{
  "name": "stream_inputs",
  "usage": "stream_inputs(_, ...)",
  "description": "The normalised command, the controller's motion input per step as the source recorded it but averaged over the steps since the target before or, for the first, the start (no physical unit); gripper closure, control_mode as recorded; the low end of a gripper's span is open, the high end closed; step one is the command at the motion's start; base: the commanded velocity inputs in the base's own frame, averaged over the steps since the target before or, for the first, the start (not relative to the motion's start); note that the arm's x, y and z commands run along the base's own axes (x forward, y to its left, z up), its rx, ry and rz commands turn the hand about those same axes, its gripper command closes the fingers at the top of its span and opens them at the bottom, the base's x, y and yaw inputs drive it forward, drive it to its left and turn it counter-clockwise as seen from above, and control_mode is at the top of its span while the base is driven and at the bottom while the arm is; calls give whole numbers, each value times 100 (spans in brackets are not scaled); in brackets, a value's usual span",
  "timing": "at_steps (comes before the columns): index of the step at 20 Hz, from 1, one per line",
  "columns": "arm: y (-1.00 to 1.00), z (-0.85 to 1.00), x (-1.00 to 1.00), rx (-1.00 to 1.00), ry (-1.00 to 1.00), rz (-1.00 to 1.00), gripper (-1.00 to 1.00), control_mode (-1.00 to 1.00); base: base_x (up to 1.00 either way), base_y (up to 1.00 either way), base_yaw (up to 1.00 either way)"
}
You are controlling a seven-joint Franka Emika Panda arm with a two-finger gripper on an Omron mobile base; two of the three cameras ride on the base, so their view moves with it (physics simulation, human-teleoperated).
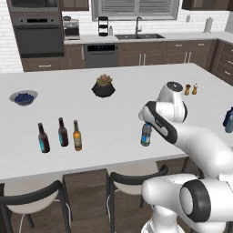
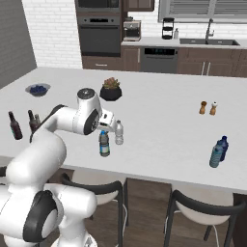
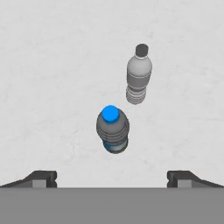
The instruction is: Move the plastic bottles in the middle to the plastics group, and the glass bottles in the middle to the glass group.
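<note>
Jaws spread wide, holding nothing; gripper (image 3: 112, 178) hangs above the white counter (image 1: 113, 113), fingertips (image 3: 41, 178) well apart with bare counter between them. Just past the tips, the blue-capped water bottle (image 3: 112, 130) stands upright, seen from above, not touching either finger. Beyond it, close by but apart, the pale grey-white bottle (image 3: 139, 78) also stands upright. Right base view: both bottles sit near the counter's front edge, blue-label bottle (image 2: 104, 144) nearer, pale bottle (image 2: 118, 132) just behind and to its right, hand directly over them. Left base view: blue-label bottle (image 1: 145, 134) partly behind the arm's wrist. Amber beer bottle (image 1: 77, 136) stands at the left, just beside the two dark brown beer bottles (image 1: 63, 132), teal-label one (image 1: 43, 138) farthest left; all three upright in a loose row, close but apart. Far right near the front edge: two blue water bottles (image 2: 218, 152), upright, almost touching, darker one behind. Farther back: small black pot with a plant (image 1: 103, 86) mid-counter, bowl of blue berries (image 1: 23, 97) far left, salt and pepper shakers (image 2: 208, 107) to the right. Three stools (image 1: 136, 175) tucked under the front edge.
</note>
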Motion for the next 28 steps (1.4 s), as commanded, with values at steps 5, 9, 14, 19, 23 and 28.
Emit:
stream_inputs(5, 5, 0, 32, 0, 0, 0, -100, -100, 0, 0, 0)
stream_inputs(9, -2, -2, 1, 0, 2, 0, -100, -100, 0, 0, 0)
stream_inputs(14, -7, -36, 1, 0, 5, 0, -100, -100, 0, 0, 0)
stream_inputs(19, 0, -52, 15, 0, 3, 0, -100, -100, 0, 0, 0)
stream_inputs(23, 1, 0, 30, -5, 5, 0, -100, -100, 0, 0, 0)
stream_inputs(28, 0, 1, 37, -5, 23, 0, -100, -100, 0, 0, 0)
